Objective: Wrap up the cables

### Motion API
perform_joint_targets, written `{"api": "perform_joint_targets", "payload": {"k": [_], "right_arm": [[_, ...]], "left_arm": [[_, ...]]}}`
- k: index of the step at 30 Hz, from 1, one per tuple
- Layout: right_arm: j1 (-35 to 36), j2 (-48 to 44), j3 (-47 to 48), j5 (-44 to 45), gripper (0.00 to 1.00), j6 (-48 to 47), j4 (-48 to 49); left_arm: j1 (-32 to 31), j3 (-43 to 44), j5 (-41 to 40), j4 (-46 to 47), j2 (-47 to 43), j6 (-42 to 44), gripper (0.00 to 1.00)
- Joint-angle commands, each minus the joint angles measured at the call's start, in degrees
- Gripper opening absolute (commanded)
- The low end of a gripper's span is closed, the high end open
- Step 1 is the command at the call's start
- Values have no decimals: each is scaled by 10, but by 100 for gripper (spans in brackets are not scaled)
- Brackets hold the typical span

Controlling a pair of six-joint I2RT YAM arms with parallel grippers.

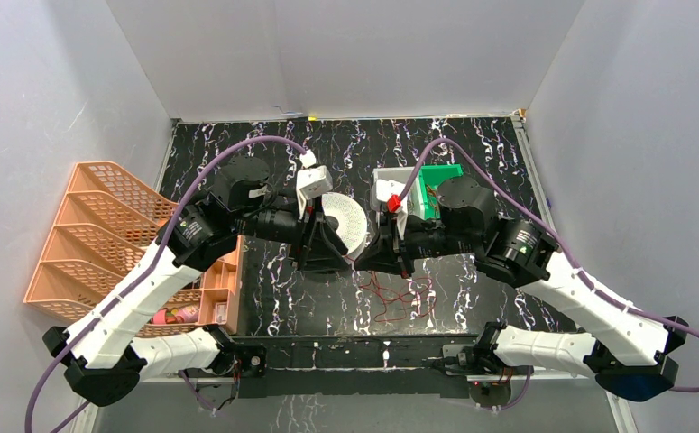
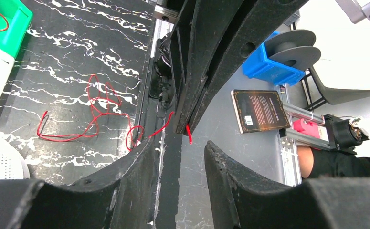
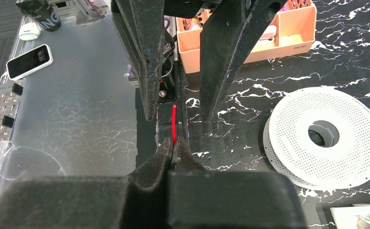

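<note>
The red cables (image 1: pixel 400 293) lie as a thin loose tangle on the black marbled table (image 1: pixel 472 162), also seen in the left wrist view (image 2: pixel 93 107). My right gripper (image 3: pixel 173 143) is shut on one cable strand. The short red end (image 3: pixel 174 119) sticks out past its tips. In the left wrist view the right gripper (image 2: pixel 183 128) comes in from above with that end (image 2: pixel 188 135) hanging from it. My left gripper (image 2: pixel 178 143) is open and empty, tip to tip with the right one. Its fingers (image 3: pixel 149 90) stand on either side of the red end without touching it.
A white perforated spool disc (image 1: pixel 345 221) lies behind the grippers, also in the right wrist view (image 3: pixel 323 136). A green and white box (image 1: pixel 431 185) stands at the back right. An orange file rack (image 1: pixel 93 234) and an orange organiser (image 1: pixel 219 289) stand at the left.
</note>
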Motion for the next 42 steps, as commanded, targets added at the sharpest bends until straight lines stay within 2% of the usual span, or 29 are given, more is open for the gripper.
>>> {"api": "perform_joint_targets", "payload": {"k": [1, 24, 27, 29, 31, 38, 40, 42], "right_arm": [[2, 3, -1, -20, 0, -10, 37], [2, 12, -9, -32, 0, -5, 58], [2, 14, -11, -34, 0, -3, 59], [2, 15, -11, -32, 0, -4, 60], [2, 14, -13, -31, 0, -3, 61], [2, 7, -19, -6, 0, 3, 60], [2, -3, -26, 9, 6, 8, 62], [2, -18, -38, 23, 26, 15, 66]], "left_arm": [[-2, -7, 26, 10, -11, -5, 40], [-2, -26, 27, 27, -19, -14, 19], [-2, -28, 29, 30, -19, -15, 12], [-2, -28, 29, 30, -19, -16, 10], [-2, -30, 28, 30, -21, -16, 0], [-3, -37, 21, 35, -32, -18, 0], [-2, -38, 12, 35, -35, -19, 0], [-2, -38, 1, 37, -38, -24, 0]]}}
